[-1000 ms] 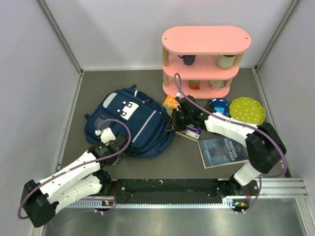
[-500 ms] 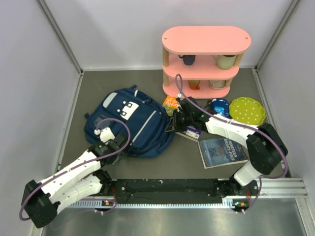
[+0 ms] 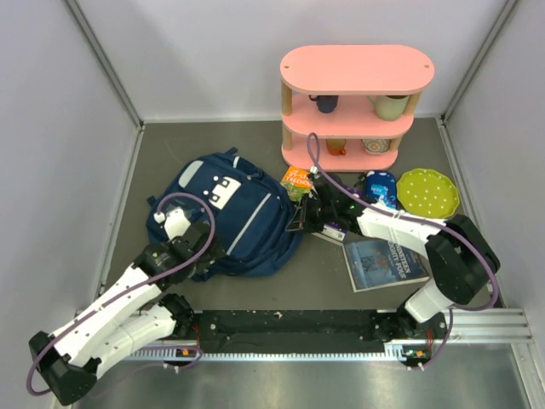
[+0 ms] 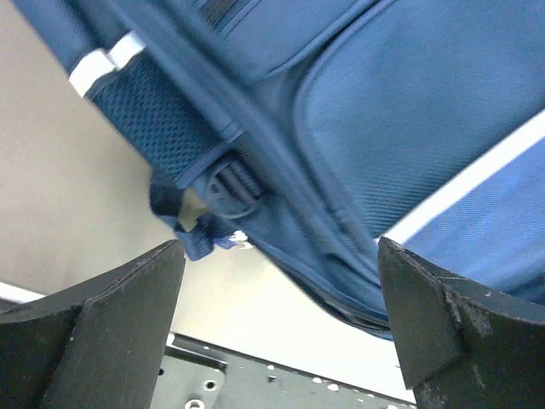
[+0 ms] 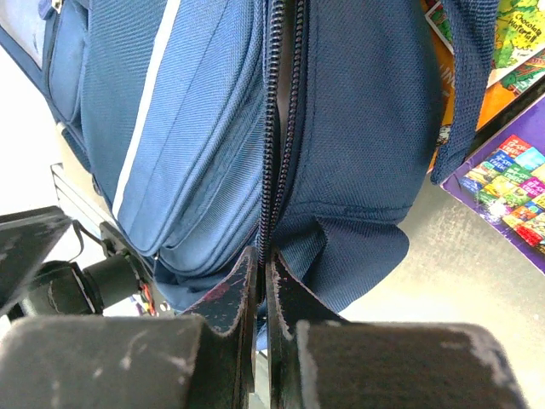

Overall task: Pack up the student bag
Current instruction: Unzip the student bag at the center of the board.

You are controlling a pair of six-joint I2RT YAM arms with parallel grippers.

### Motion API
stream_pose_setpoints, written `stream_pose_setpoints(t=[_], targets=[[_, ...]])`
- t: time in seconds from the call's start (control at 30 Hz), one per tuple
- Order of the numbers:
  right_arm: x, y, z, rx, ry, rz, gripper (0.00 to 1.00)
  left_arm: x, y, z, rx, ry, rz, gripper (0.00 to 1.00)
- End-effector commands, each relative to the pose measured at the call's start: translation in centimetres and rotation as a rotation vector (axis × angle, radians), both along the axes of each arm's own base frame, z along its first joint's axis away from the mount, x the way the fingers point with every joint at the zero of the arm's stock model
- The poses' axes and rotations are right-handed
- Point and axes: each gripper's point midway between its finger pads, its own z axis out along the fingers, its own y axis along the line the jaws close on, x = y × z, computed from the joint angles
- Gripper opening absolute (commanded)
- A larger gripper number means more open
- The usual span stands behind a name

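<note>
The student bag [image 3: 243,213], navy with a thin white stripe and white patches, lies flat on the left half of the table. My left gripper [image 3: 194,245] hovers at its near left corner, open and empty. In the left wrist view the bag's side strap buckle [image 4: 232,183] lies beyond the gripper [image 4: 281,341]. My right gripper [image 3: 300,220] is at the bag's right edge. In the right wrist view this gripper [image 5: 264,264] is shut on the zipper [image 5: 277,128], whose dark teeth run straight in between the fingers.
A pink shelf [image 3: 358,102] with cups stands at the back right. In front of it lie an orange book [image 3: 297,181], a purple book [image 3: 334,228], a blue-grey book [image 3: 385,262], a small blue case [image 3: 377,183] and a green plate [image 3: 427,192]. Walls close in on both sides.
My left gripper has opened, let go of the bag's near edge and pulled back to the left. The right gripper stays shut and has shifted slightly nearer along the bag's edge.
</note>
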Motion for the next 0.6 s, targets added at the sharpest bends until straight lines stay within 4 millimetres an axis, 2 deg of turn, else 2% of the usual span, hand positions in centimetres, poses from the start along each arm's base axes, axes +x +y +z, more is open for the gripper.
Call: stream_pose_setpoints(t=[0.0, 0.1, 0.17, 0.2, 0.27, 0.3, 0.4, 0.47, 0.5, 0.57], targets=[[1.5, 0.3, 2.4, 0.08, -0.09, -0.041, 0.0, 2.1, -0.7, 5.6, -0.038, -0.152, -0.05, 0.98], [0.6, 0.6, 1.9, 0.092, -0.076, -0.03, 0.0, 2.6, -1.3, 7.3, -0.037, -0.191, -0.112, 0.98], [-0.2, 1.4, 1.8, 0.125, -0.072, -0.012, 0.05, 3.0, -2.0, 8.0, -0.031, -0.212, -0.178, 0.98], [-0.4, 1.8, 2.0, 0.147, -0.079, -0.003, 0.09, 3.4, -3.1, 8.5, -0.064, -0.234, -0.222, 0.98], [-1.5, 2.7, 1.6, 0.157, -0.061, 0.016, 0.12, 3.8, -4.2, 8.5, -0.06, -0.241, -0.299, 0.98], [-1.7, 3.2, 1.7, 0.166, -0.067, 0.028, 0.17, 4.2, -5.5, 8.5, -0.087, -0.247, -0.348, 0.98], [-2.4, 4.0, 1.8, 0.182, -0.065, 0.081, 0.36, 4.9, -7.4, 7.9, -0.072, -0.234, -0.462, 0.98], [-2.4, 3.4, 2.1, 0.155, -0.091, 0.08, 0.45, 5.1, -7.9, 7.6, -0.058, -0.214, -0.508, 0.98], [-2.1, 2.8, 3.2, 0.155, -0.13, 0.066, 0.6, 5.3, -8.3, 7.6, -0.054, -0.201, -0.52, 0.99], [-1.7, 1.1, 3.0, 0.094, -0.159, 0.021, 0.69, 5.2, -9.2, 7.8, -0.073, -0.199, -0.568, 0.99]])
